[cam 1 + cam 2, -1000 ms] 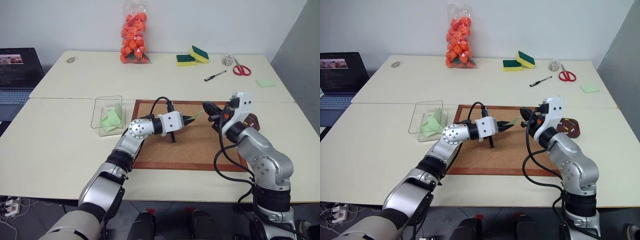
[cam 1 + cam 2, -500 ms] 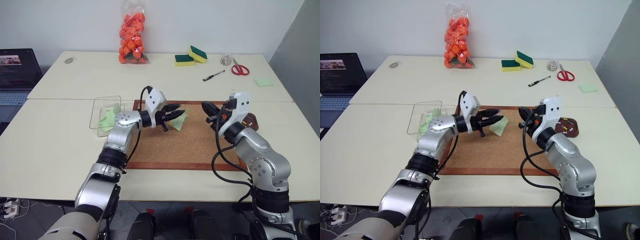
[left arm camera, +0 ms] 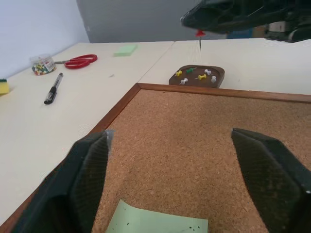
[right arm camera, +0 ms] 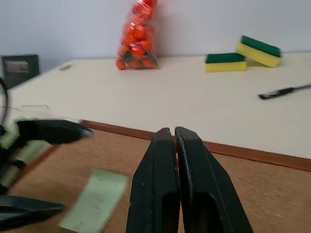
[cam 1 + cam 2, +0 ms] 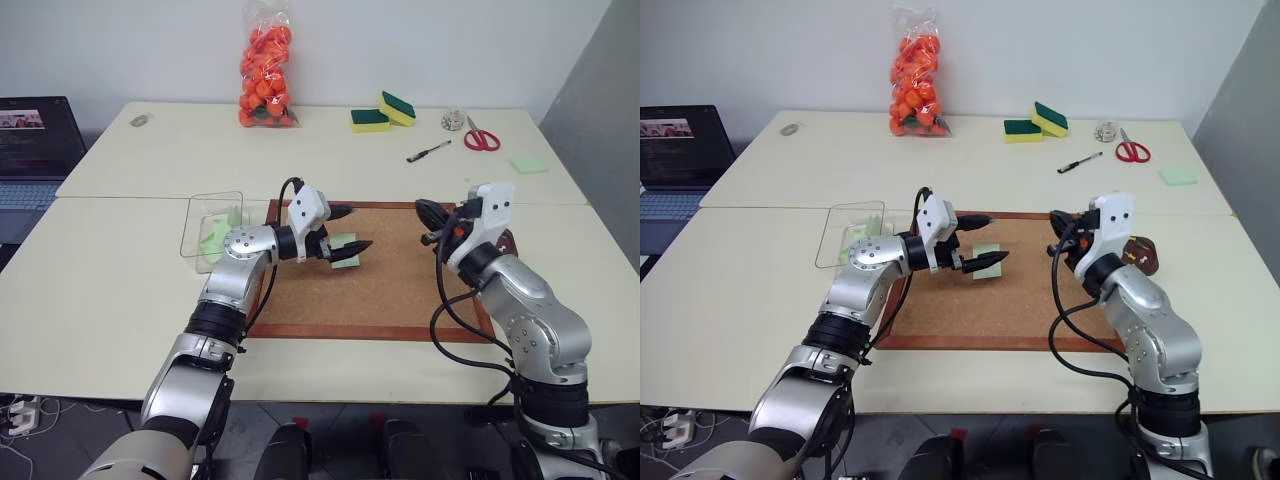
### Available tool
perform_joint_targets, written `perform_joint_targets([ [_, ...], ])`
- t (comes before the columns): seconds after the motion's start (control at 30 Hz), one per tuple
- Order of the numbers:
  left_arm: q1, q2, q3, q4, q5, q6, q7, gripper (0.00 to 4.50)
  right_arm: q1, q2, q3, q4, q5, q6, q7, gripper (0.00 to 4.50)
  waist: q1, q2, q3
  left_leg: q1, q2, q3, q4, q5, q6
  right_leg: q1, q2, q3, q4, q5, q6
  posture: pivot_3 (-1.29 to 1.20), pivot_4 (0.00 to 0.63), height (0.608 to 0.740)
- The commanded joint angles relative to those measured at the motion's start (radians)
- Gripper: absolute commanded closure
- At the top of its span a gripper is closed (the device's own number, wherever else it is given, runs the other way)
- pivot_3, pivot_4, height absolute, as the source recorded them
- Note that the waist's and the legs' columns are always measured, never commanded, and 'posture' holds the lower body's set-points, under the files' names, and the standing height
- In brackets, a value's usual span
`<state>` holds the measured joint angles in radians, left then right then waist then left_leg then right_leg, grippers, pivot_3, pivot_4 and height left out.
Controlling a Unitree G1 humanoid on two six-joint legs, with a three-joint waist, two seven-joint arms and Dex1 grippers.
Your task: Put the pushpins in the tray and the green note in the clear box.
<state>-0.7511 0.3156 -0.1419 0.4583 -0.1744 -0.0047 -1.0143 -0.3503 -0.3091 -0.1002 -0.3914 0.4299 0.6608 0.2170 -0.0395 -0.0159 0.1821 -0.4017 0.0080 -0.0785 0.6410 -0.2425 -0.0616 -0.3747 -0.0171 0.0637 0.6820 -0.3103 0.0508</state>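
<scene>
Left gripper (image 5: 347,229) gaped empty; green note (image 5: 343,251) below, thin, limp, likely edge-pinch. Right gripper (image 4: 175,138) pinched red pushpin (image 3: 199,33), tray (image 3: 197,76) at its three o'clock.

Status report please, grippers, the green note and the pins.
Left gripper open over the cork board. Green note loose on the board, outside the clear box. Right gripper shut on a red pushpin.

Left tool (image 5: 345,229) level, fingers wide apart; right tool (image 5: 422,210) level, fingers pressed together.
</scene>
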Motion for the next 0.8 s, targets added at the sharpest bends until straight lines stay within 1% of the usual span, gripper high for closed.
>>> perform_joint_targets([
  [0.03,0.007,0.026,-0.011,-0.045,0.034,-0.032,0.004,0.01,0.029,-0.047,-0.058,-0.014,-0.076,-0.05,-0.037,4.5,0.002,0.0,0.0,0.0,0.0,0.0,0.0,0.0,0.0,0.0,0.0,0.0,0.0,0.0,0.0,0.0,0.15,0.74],
  [0.2,0.026,0.057,-0.013,-0.068,0.041,-0.037,-0.024,0.01,0.026,-0.069,-0.132,0.075,-0.115,-0.07,-0.072,4.5,0.002,0.0,0.0,0.0,0.0,0.0,0.0,0.0,0.0,0.0,0.0,0.0,0.0,0.0,0.0,0.0,0.15,0.74],
  [0.3,0.029,0.078,-0.002,-0.076,0.03,-0.014,-0.039,0.01,0.003,-0.079,-0.172,0.166,-0.125,-0.082,-0.086,4.5,0.002,0.0,0.0,0.0,0.0,0.001,0.0,0.0,0.0,0.0,0.0,0.001,0.0,0.0,0.0,0.0,0.15,0.74],
  [0.43,0.019,0.106,0.007,-0.05,0.037,-0.013,-0.044,0.01,-0.053,-0.097,-0.192,0.34,-0.144,-0.127,-0.069,4.5,0.001,0.0,0.0,0.0,0.0,0.001,0.0,0.0,0.0,0.0,0.0,0.001,0.0,0.0,0.0,0.0,0.15,0.74],
  [0.57,0.012,0.132,0.002,-0.021,0.057,-0.04,-0.05,0.0,-0.103,-0.11,-0.195,0.465,-0.151,-0.171,-0.05,3.6,0.0,0.0,0.0,0.001,0.0,0.001,0.0,0.0,0.0,0.0,0.0,0.001,0.0,0.0,0.0,0.0,0.15,0.74],
  [0.6,0.012,0.138,-0.001,-0.013,0.063,-0.051,-0.05,0.0,-0.111,-0.112,-0.193,0.484,-0.152,-0.181,-0.045,3.46,0.0,0.0,0.0,0.0,0.0,0.001,0.0,0.0,0.0,0.0,0.0,0.001,0.0,0.0,0.0,0.0,0.15,0.74],
  [0.63,0.012,0.143,-0.003,-0.006,0.069,-0.063,-0.051,0.0,-0.115,-0.114,-0.192,0.498,-0.153,-0.188,-0.042,3.1,0.0,0.0,0.0,0.0,0.0,0.001,0.0,0.0,0.0,0.0,0.0,0.001,0.0,0.0,0.0,0.0,0.15,0.74],
  [0.73,0.014,0.156,-0.013,0.013,0.09,-0.105,-0.056,0.0,-0.122,-0.115,-0.191,0.522,-0.154,-0.205,-0.037,2.56,0.0,0.0,0.0,0.0,0.0,0.001,0.0,0.0,0.0,0.0,0.0,0.001,0.0,0.0,0.0,0.0,0.15,0.74],
  [0.77,0.015,0.157,-0.015,0.018,0.096,-0.116,-0.058,0.0,-0.123,-0.115,-0.191,0.525,-0.154,-0.209,-0.037,2.29,0.0,0.0,0.0,0.0,0.0,0.001,0.0,0.0,0.0,0.0,0.0,0.001,0.0,0.0,0.0,0.0,0.15,0.74],
  [0.8,0.017,0.158,-0.017,0.023,0.1,-0.127,-0.06,0.0,-0.122,-0.113,-0.193,0.526,-0.152,-0.212,-0.038,2.16,0.0,0.0,0.0,0.0,0.0,0.001,0.0,0.0,0.0,0.0,0.0,0.001,0.0,0.0,0.0,0.0,0.15,0.74],
])
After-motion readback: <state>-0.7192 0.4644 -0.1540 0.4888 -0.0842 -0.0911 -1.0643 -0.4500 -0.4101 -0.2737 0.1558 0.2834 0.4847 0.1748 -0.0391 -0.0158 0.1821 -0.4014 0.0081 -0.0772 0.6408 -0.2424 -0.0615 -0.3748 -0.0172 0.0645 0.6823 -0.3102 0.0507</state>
